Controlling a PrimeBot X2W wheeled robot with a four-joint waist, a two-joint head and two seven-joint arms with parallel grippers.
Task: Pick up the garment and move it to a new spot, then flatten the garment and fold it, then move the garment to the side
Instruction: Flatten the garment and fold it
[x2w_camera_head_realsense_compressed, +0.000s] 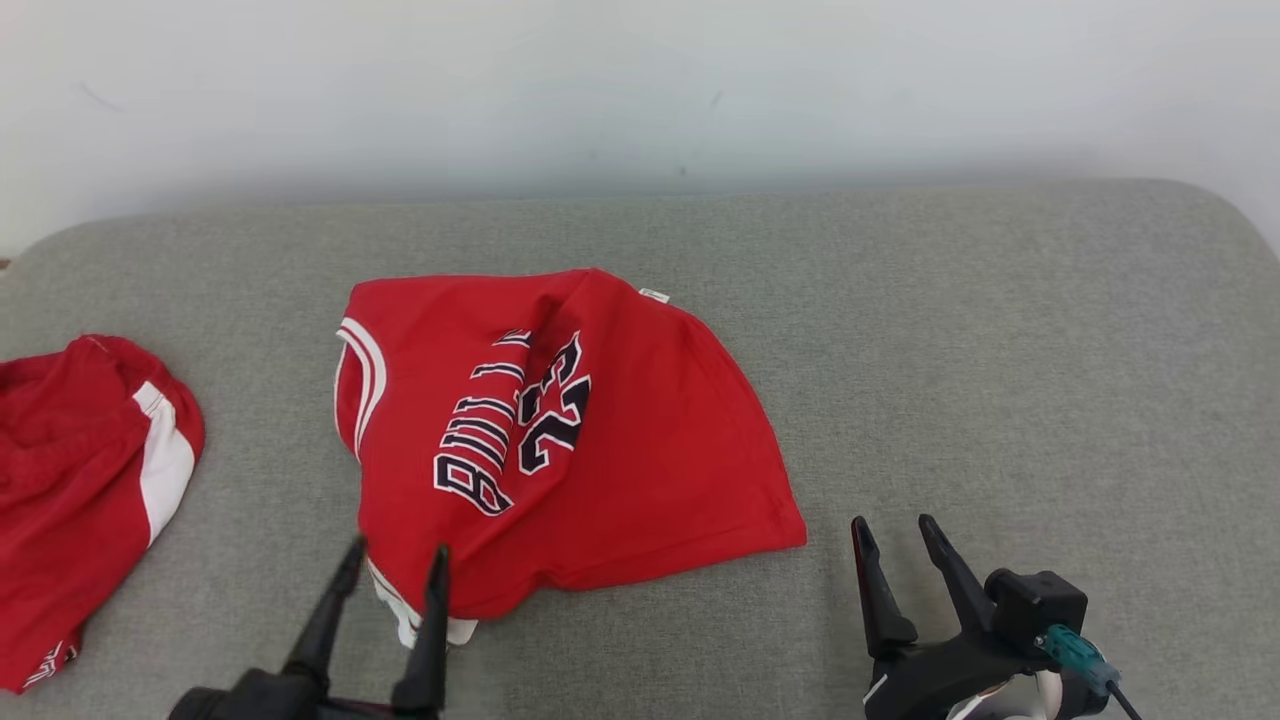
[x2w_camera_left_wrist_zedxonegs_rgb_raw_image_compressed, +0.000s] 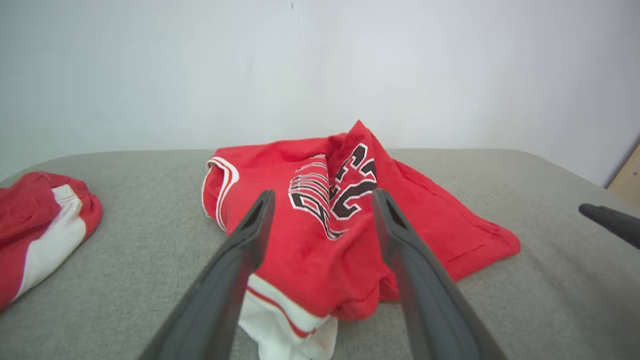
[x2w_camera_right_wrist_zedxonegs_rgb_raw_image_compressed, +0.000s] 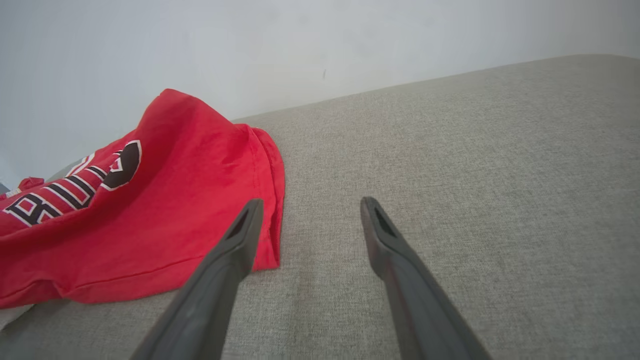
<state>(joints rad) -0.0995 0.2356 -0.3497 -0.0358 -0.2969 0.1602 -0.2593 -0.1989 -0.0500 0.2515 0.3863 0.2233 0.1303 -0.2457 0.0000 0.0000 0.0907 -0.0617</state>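
We judge the step in hand to be flattening: the red jersey (x2w_camera_head_realsense_compressed: 640, 450) lies bunched at the middle of the grey cushioned surface (x2w_camera_head_realsense_compressed: 1000, 330), with a ridge running through its black-and-white lettering (x2w_camera_head_realsense_compressed: 520, 420) and white trim showing beneath its near edge. The left gripper (x2w_camera_head_realsense_compressed: 398, 550) has its fingers spread, straddling that near edge and clamped on nothing. The right gripper (x2w_camera_head_realsense_compressed: 895, 524) is likewise spread, over bare cushion just beside the jersey's right corner. We recommend each gripper take one near corner low, then draw outward evenly so the ridge pulls flat. A second red-and-white garment (x2w_camera_head_realsense_compressed: 90, 470) lies well apart at left
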